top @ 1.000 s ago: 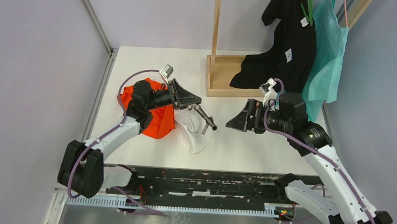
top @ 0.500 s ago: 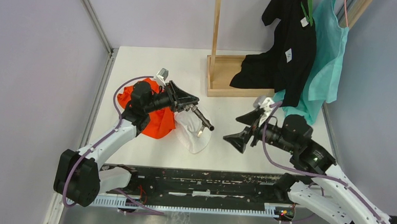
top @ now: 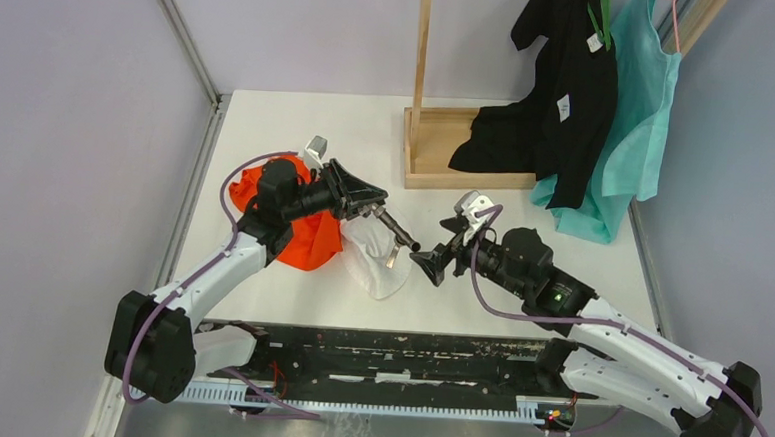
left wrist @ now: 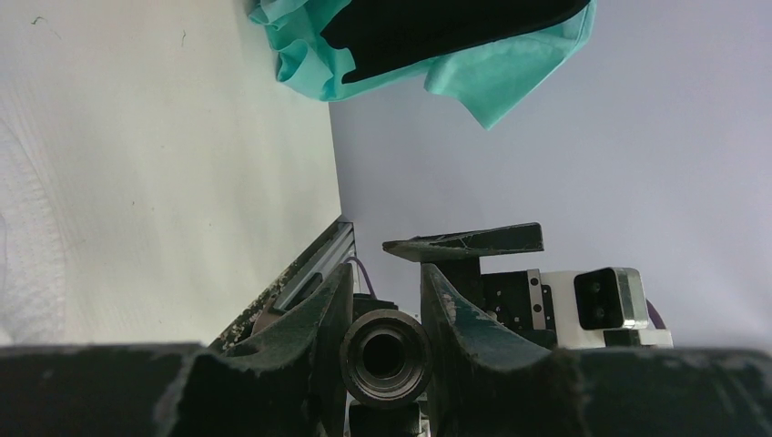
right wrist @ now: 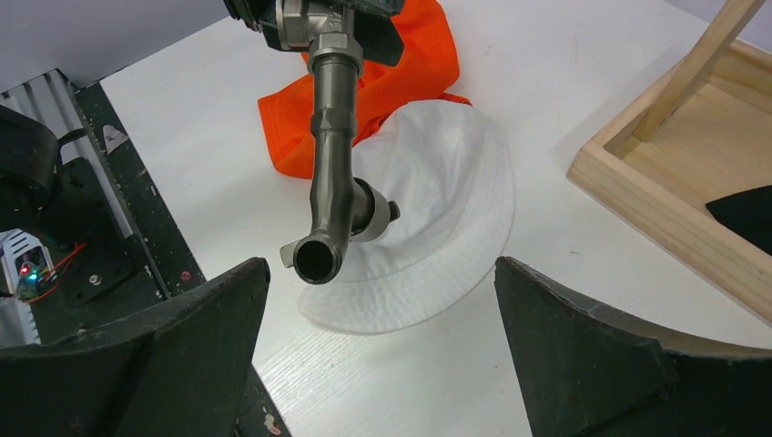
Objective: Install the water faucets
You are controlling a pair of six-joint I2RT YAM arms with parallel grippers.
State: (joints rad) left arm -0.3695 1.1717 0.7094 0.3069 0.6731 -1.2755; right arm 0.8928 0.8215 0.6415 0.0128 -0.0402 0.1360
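Observation:
A grey-brown metal water faucet [top: 397,230] is clamped at its rear end by my left gripper [top: 369,210], which is shut on it above the table. The part is a bent pipe [right wrist: 332,155] with a little handle [right wrist: 380,215] near its open mouth. In the left wrist view the round pipe end [left wrist: 385,357] sits between my fingers [left wrist: 319,319]. My right gripper [top: 428,266] faces that open mouth from the right, jaws wide open and holding nothing. In the right wrist view the mouth hangs just inside the left finger [right wrist: 209,319] of the gripper [right wrist: 380,273].
A white hat [top: 376,263] and an orange cloth [top: 307,236] lie on the white table under the faucet. A wooden stand base [top: 437,146] with an upright post sits at the back. Black [top: 561,77] and teal [top: 634,111] garments hang at the back right.
My right arm has swung left and lowered, bringing its open gripper up to the faucet's free end. The left arm shifted slightly, then held still with the faucet.

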